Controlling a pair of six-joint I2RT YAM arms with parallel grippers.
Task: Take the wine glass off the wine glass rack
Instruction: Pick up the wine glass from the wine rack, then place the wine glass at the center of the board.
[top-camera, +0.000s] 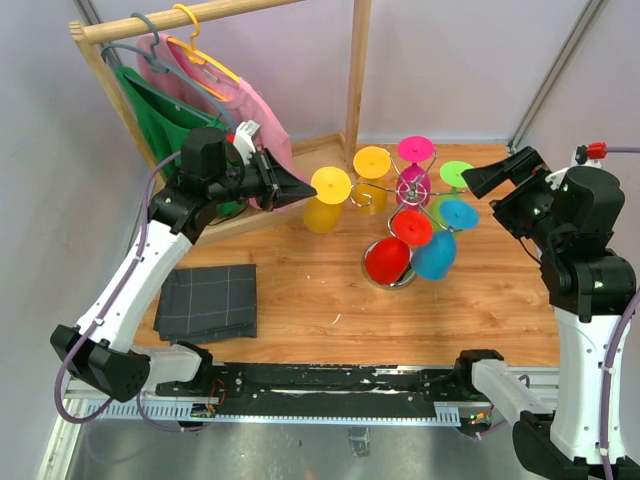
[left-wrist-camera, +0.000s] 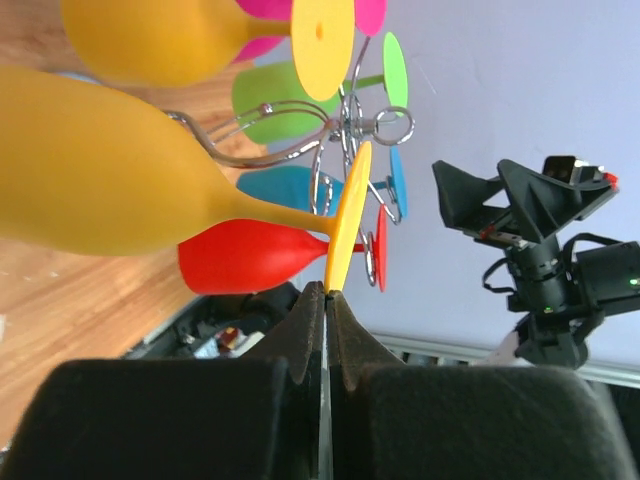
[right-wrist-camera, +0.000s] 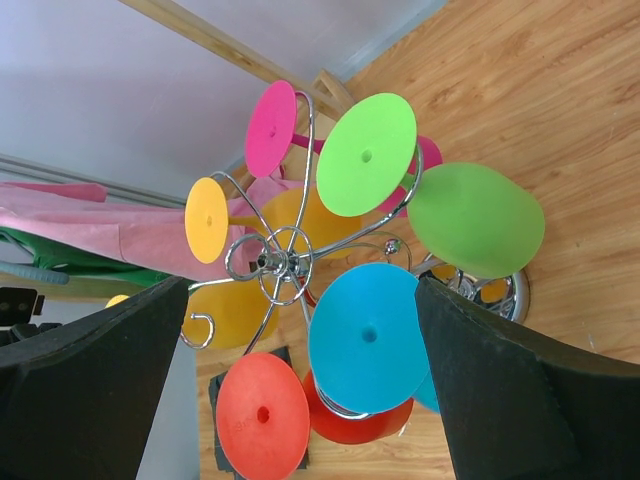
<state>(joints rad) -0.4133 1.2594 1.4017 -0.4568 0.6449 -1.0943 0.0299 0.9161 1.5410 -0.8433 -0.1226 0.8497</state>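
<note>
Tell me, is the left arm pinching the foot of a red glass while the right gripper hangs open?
Not red: the left wrist view shows the left gripper pinching the foot of a yellow glass. The right gripper does hang open.

a dark folded cloth (top-camera: 208, 302) lies on the table (top-camera: 320, 300), pink and green garments (top-camera: 262, 115) on the clothes rack (top-camera: 357, 70).
</note>
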